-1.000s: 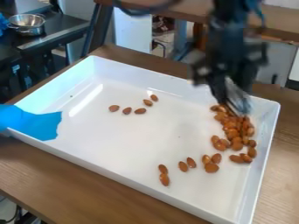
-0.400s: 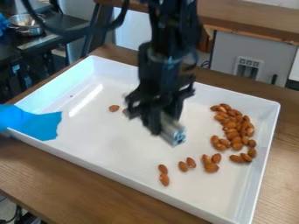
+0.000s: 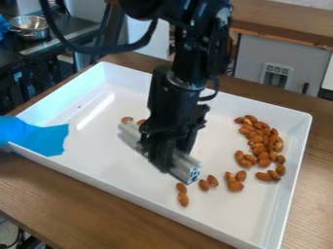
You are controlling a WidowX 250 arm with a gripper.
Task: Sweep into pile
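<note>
The gripper (image 3: 168, 156) grips a metal bar (image 3: 185, 166) between its jaws (mid-length, apparently).

End effector (image 3: 160, 158) around a silver bar (image 3: 185, 165) above a white tray (image 3: 110, 160) of almonds (image 3: 263, 156)

A black robot arm (image 3: 195, 53) is showing glossy, rounded housings. A thick dark cable (image 3: 107, 49) is looping beside it, while a grey band (image 3: 185, 84) is ringing it.

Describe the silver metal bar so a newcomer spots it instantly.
Over the large white rectangular tray, find the black robot gripper. The straight silver metal bar runs slantwise through its grasp. Long, with a hollowed end, it stands apart from the small brown oval almonds.
</note>
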